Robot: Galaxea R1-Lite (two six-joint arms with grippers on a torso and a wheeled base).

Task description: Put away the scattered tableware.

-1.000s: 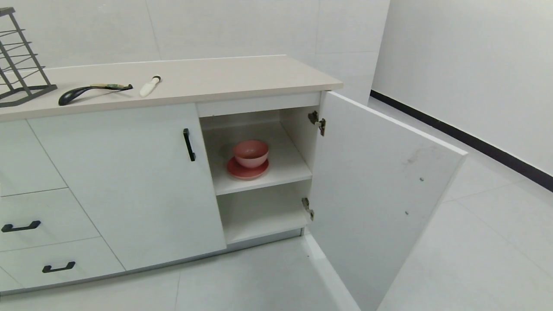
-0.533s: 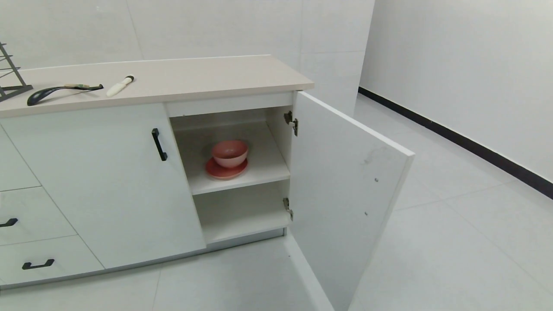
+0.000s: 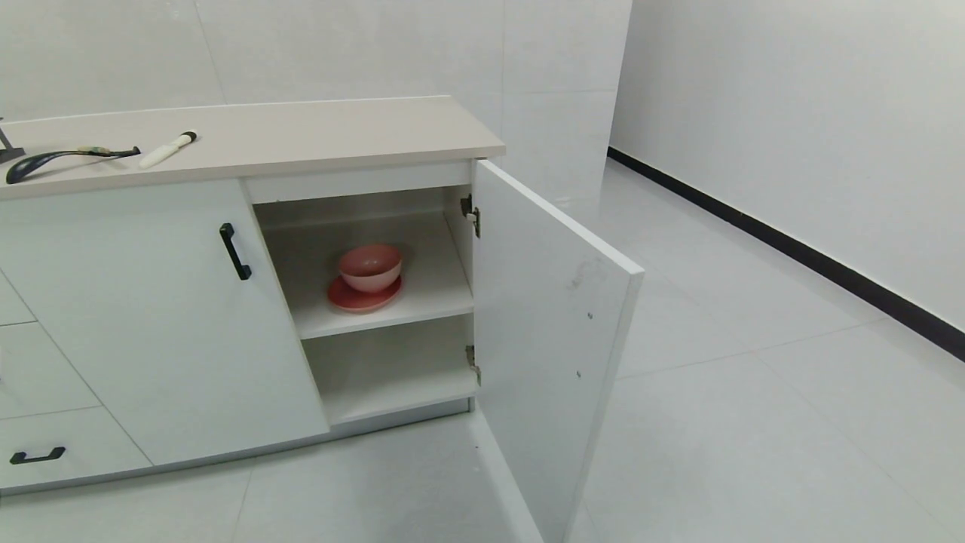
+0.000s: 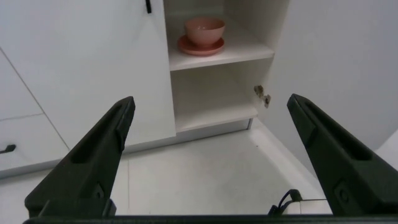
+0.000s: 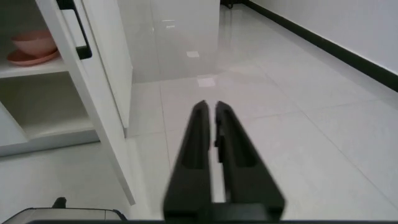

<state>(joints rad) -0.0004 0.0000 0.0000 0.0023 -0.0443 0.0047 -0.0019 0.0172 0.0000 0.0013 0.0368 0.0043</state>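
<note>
A pink bowl [image 3: 369, 265] sits on a red plate [image 3: 363, 296] on the upper shelf of the open cabinet; both also show in the left wrist view, bowl [image 4: 204, 30] on plate [image 4: 201, 46]. On the countertop [image 3: 317, 132], at its far left, lie a black spoon [image 3: 53, 160] and a white-handled knife [image 3: 167, 149]. My left gripper [image 4: 211, 155] is open, low in front of the cabinet and well back from it. My right gripper [image 5: 209, 109] is shut on nothing, above the floor beside the open door [image 5: 93, 93].
The cabinet's right door [image 3: 550, 317] stands wide open into the floor space. The left door with a black handle [image 3: 234, 251] is closed, with drawers [image 3: 36, 455] further left. The lower shelf [image 3: 392, 385] is bare. Open tiled floor lies to the right.
The whole head view has slid left, so the camera has moved sideways to the right. The bowl, plate, spoon and knife keep their places.
</note>
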